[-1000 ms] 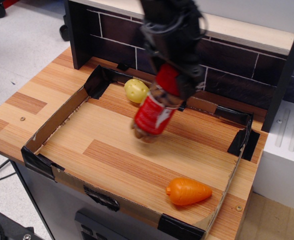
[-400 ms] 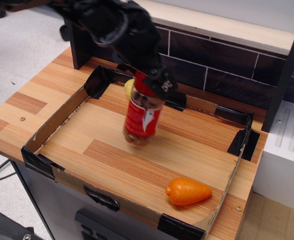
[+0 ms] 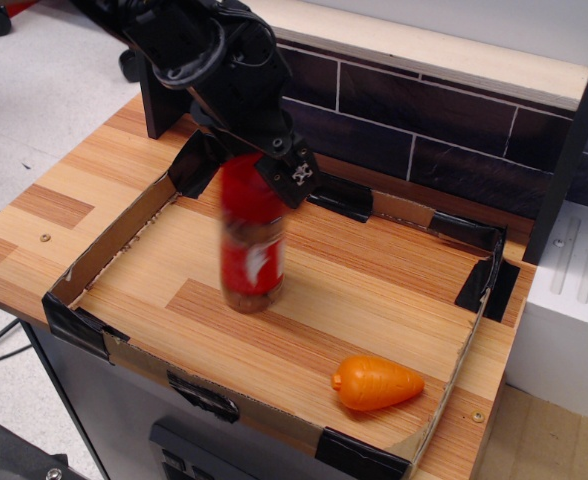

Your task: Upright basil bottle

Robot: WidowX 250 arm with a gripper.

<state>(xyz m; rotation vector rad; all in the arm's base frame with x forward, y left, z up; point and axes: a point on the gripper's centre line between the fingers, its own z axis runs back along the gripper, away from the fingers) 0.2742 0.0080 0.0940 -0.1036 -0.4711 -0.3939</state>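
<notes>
**observation.image: bottle near vertical, base close to the tray floor**

The gripper [image 3: 257, 165] is clenched on the cap end of the basil bottle [image 3: 251, 240], which hangs below it almost upright, cap up and base down. The bottle is motion-blurred, so the label print and the exact tilt cannot be read, nor whether the base touches the wood or sits just above it.

Taking the orange toy carrot [image 3: 377, 383] as the landmark: the bottle is well apart from it, up and to the left in the picture, toward the tray's left half. The cardboard tray [image 3: 114, 238] walls are clear of the bottle on all sides, and the carrot lies near the tray's front right corner, out of the way.

To do this step well, my judgement is:

- Let the swing die out before lowering; a jar held by its top will pendulum, and the blur suggests it is moving.
- Bring the base down flat on the wood floor, axis vertical, not on one edge of the base.
- Part the jaws only once the base bears weight, and part them evenly so neither finger drags the cap sideways.
- Lift straight up off the cap, away from the carrot side as much as any other, since a tall narrow jar tips easily.
</notes>
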